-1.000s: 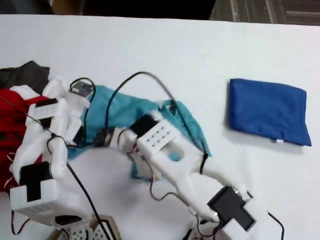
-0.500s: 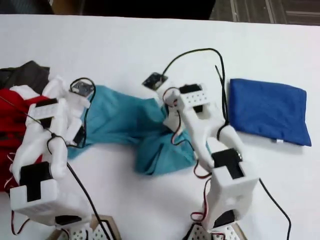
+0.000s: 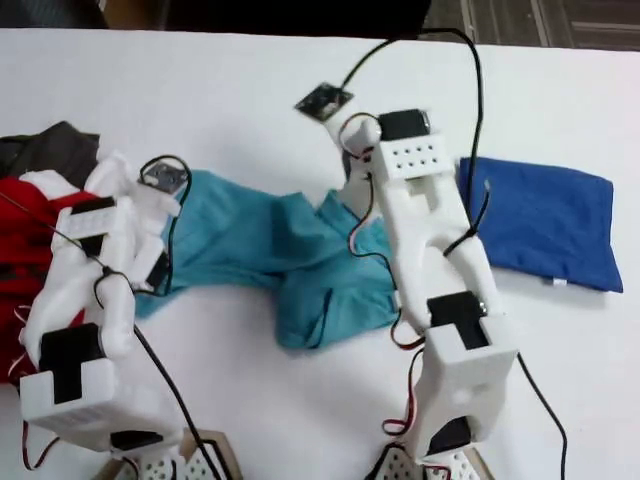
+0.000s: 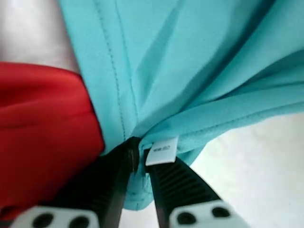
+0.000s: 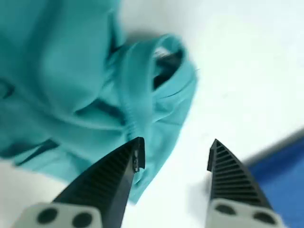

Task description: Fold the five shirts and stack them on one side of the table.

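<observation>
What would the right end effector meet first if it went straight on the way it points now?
Most likely the teal shirt, whose bunched collar edge lies just ahead of the open right end effector. Half of its gap faces bare table, and depth is unclear.

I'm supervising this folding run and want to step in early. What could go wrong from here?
The left gripper is clamped on the teal shirt right beside the red shirt; a pull might drag the red one along. The right gripper hangs open at the teal shirt's bunched edge, so it may pinch several layers. The right arm's cable runs over the folded blue shirt and could disturb it.
</observation>
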`<action>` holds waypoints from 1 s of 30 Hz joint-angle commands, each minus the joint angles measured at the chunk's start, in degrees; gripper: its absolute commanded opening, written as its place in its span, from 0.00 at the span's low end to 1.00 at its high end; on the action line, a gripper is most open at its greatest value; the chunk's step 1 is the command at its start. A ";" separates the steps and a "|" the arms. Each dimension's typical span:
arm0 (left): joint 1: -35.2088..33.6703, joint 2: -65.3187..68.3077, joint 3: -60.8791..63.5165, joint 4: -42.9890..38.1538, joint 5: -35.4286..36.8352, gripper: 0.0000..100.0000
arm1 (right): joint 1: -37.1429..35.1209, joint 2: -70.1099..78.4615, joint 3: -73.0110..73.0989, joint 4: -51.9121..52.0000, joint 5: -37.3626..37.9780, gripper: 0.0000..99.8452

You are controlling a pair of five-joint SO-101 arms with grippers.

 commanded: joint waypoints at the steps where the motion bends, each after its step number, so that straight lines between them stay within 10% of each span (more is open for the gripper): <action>1: -0.09 -0.26 -0.13 -0.79 0.35 0.03 | -3.91 -1.80 -0.44 5.41 3.60 0.23; 30: -0.09 -0.26 -0.13 -0.79 0.35 0.03 | -13.58 -18.59 38.77 -9.54 5.80 0.21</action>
